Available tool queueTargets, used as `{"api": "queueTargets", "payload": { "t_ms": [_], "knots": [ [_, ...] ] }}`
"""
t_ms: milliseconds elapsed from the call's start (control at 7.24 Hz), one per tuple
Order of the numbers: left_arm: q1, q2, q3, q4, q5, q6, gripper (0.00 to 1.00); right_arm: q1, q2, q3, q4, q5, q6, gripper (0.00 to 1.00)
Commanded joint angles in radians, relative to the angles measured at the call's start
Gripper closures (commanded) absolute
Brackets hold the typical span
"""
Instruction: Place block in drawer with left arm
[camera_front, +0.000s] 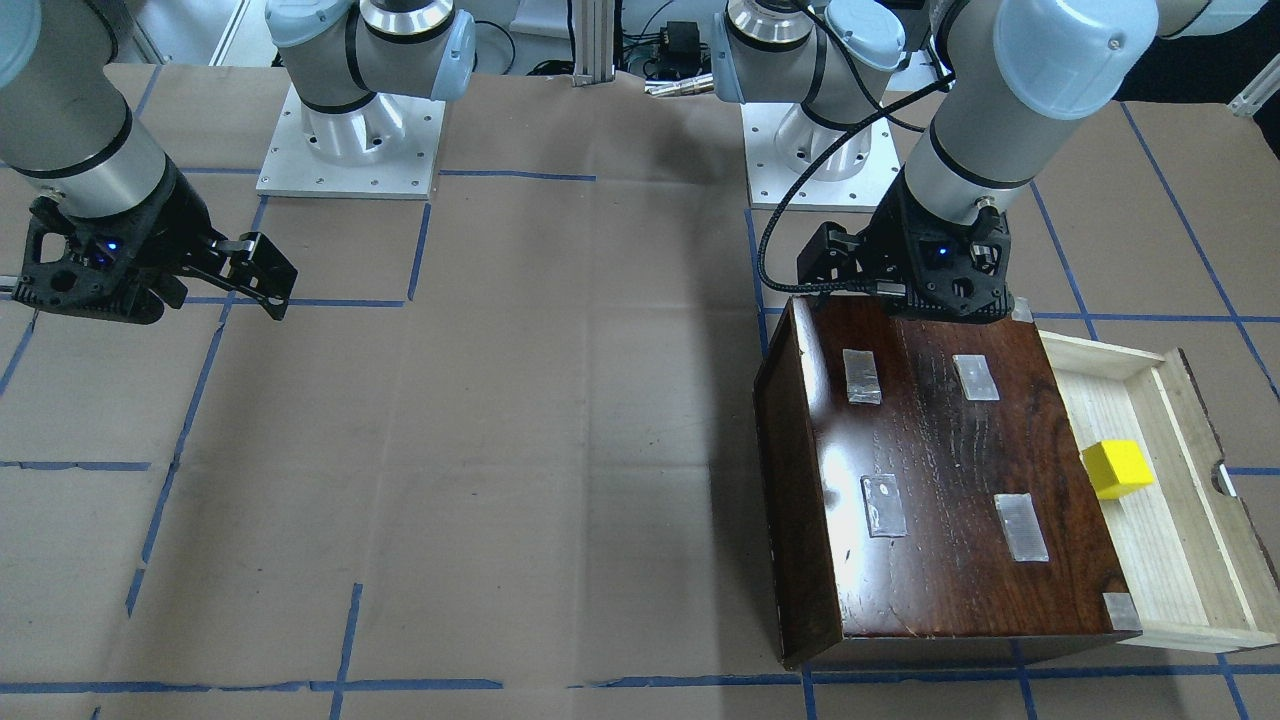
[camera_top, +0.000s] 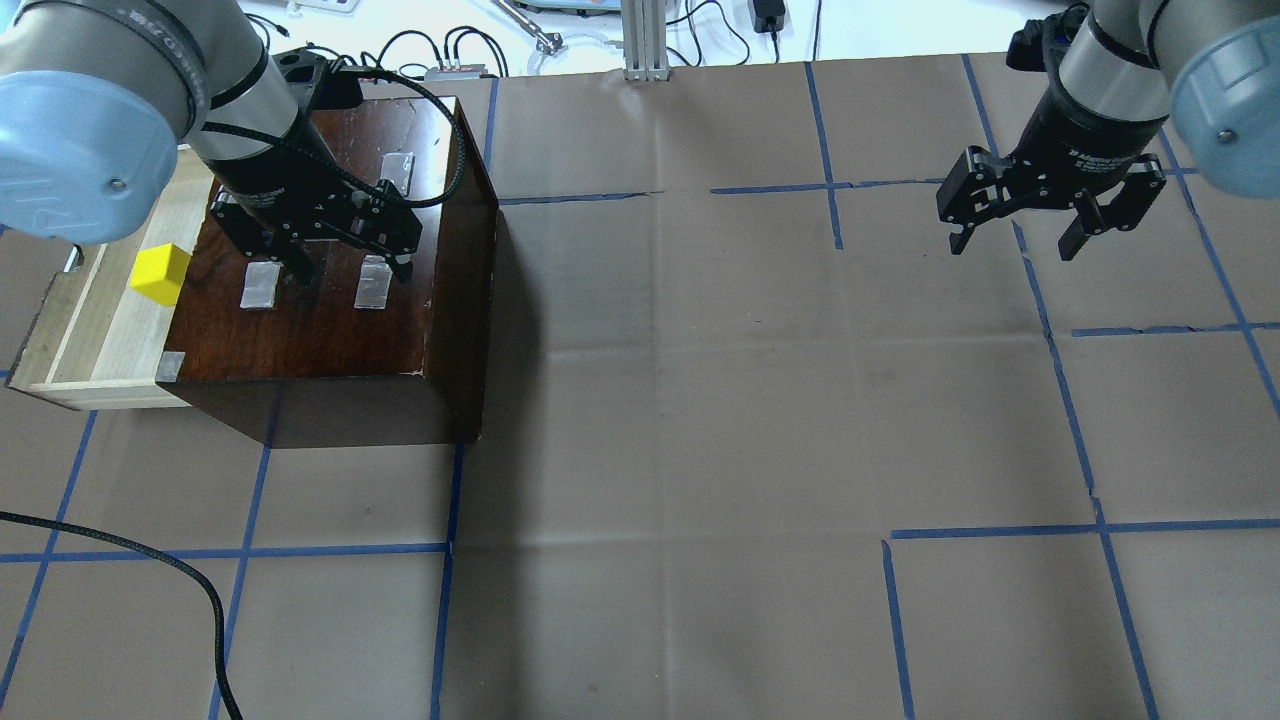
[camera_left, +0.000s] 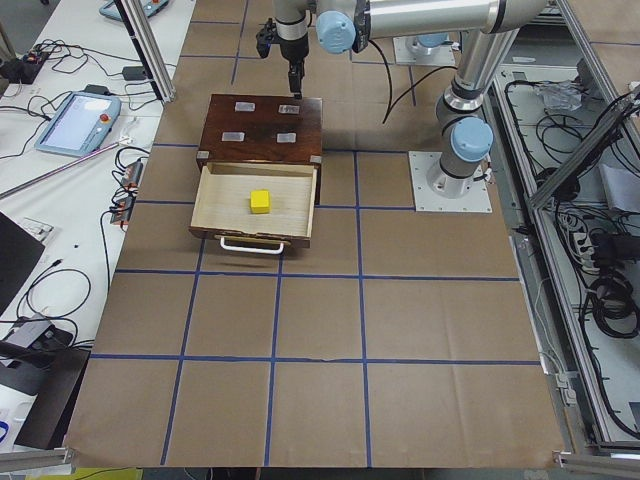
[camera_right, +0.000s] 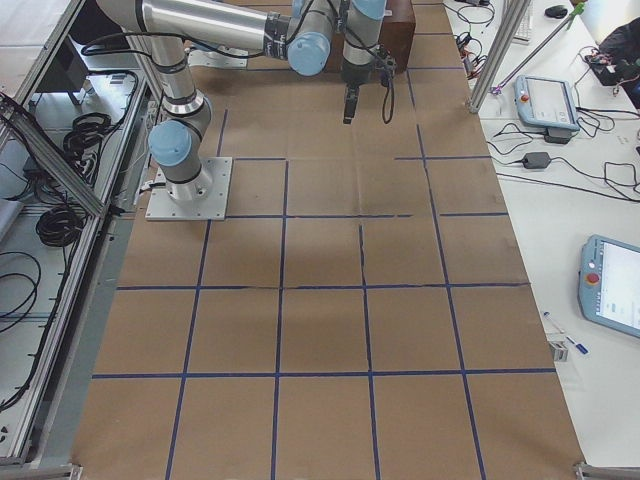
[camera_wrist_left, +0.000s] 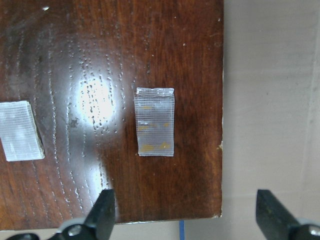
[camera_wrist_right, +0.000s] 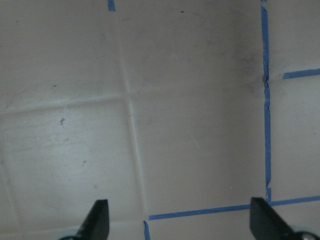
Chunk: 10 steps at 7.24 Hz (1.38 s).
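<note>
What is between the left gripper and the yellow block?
In the overhead view, only the glossy cabinet top with one tape patch lies between the left gripper and the block in the drawer.

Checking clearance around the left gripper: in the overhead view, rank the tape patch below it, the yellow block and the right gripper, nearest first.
1. Tape patch, on the cabinet under the left gripper.
2. Yellow block, in the drawer, view's left.
3. Right gripper, far right.

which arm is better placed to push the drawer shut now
Left, probably. The left gripper hovers open over the cabinet, beside the open drawer holding the block; the right gripper hangs far across the table.
</note>
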Motion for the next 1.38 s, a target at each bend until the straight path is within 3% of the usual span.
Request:
{"api": "queueTargets", "payload": {
  "t_ms": [0,1243],
  "knots": [
    [-0.005,0.006,-0.008,-0.001,-0.007,0.002,0.01,0.000,0.000,0.000,0.000,0.000,0.001,0.00],
    [-0.028,0.003,-0.005,0.023,0.002,0.025,0.01,0.000,0.000,0.000,0.000,0.000,0.000,0.00]
  ]
}}
